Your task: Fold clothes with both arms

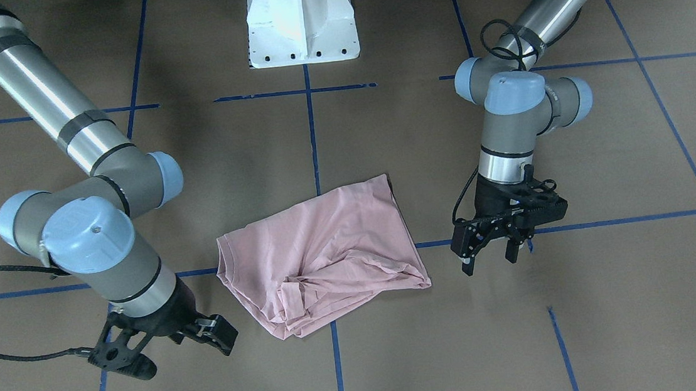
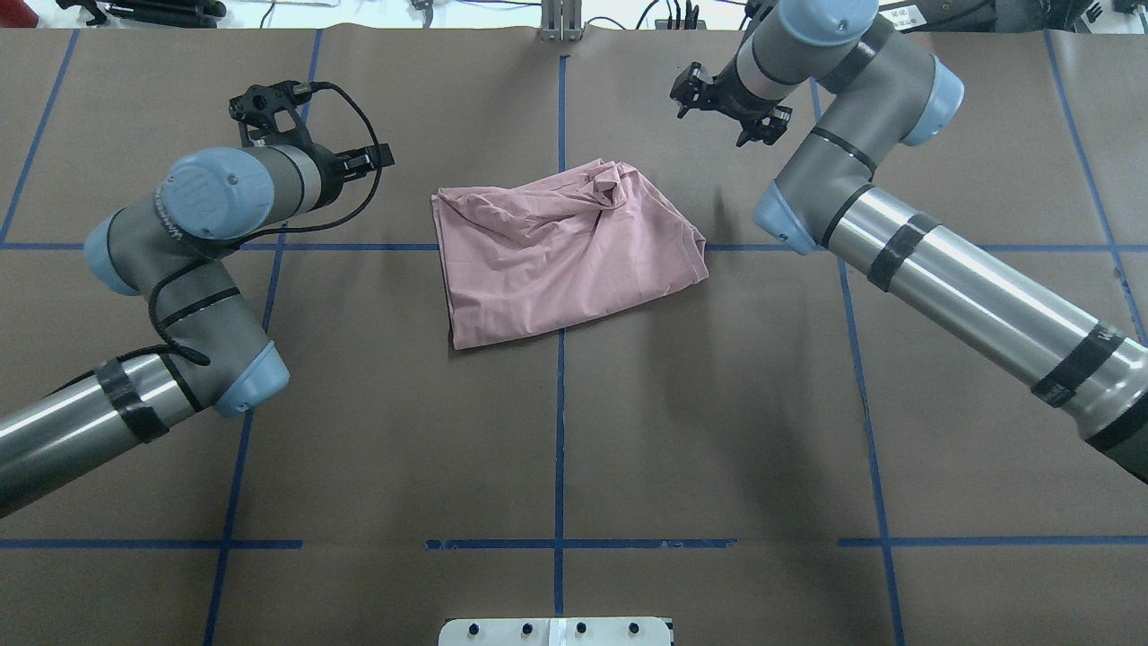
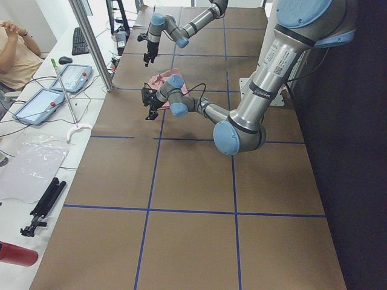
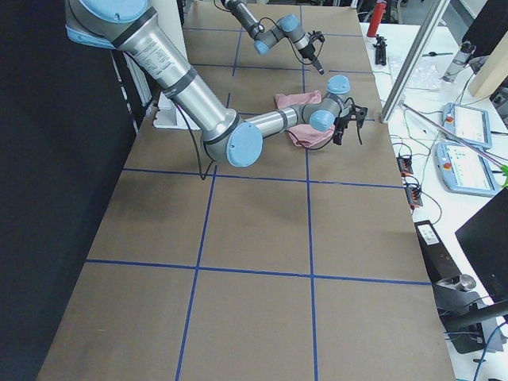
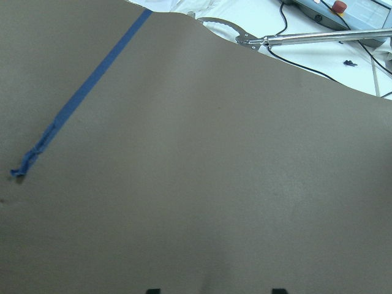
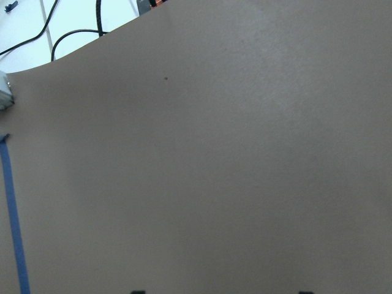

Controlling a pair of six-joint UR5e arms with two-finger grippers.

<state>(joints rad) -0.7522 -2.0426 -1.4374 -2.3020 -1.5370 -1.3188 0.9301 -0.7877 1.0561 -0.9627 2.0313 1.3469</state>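
The pink T-shirt (image 1: 322, 254) lies in the middle of the worktop (image 1: 525, 344), across the blue tape lines (image 1: 337, 373). It is already doubled into a rough four-sided packet. The edge nearer the robot's base is fairly smooth, while the far edge is bunched, with a hem curling out of the folds. No print shows.

The left pincer (image 1: 488, 262) hangs beside the shirt on one flank, spread wide and empty, with clear space between it and the cloth. The right pincer (image 1: 180, 355) hangs off the opposite flank, likewise gaping and holding nothing. Each wrist camera sees mostly bare worktop, with two finger tips set far apart at the bottom edge.

We judge the fold to be well along but untidy, so the next step is likely one more fold or a tidy-up. To do it well, we would:

- take the two corners of the bunched edge, one per arm, pinching every layer there;
- raise both to the same height;
- keep the cloth taut between them;
- carry it across evenly;
- let go together so that nothing drags askew.
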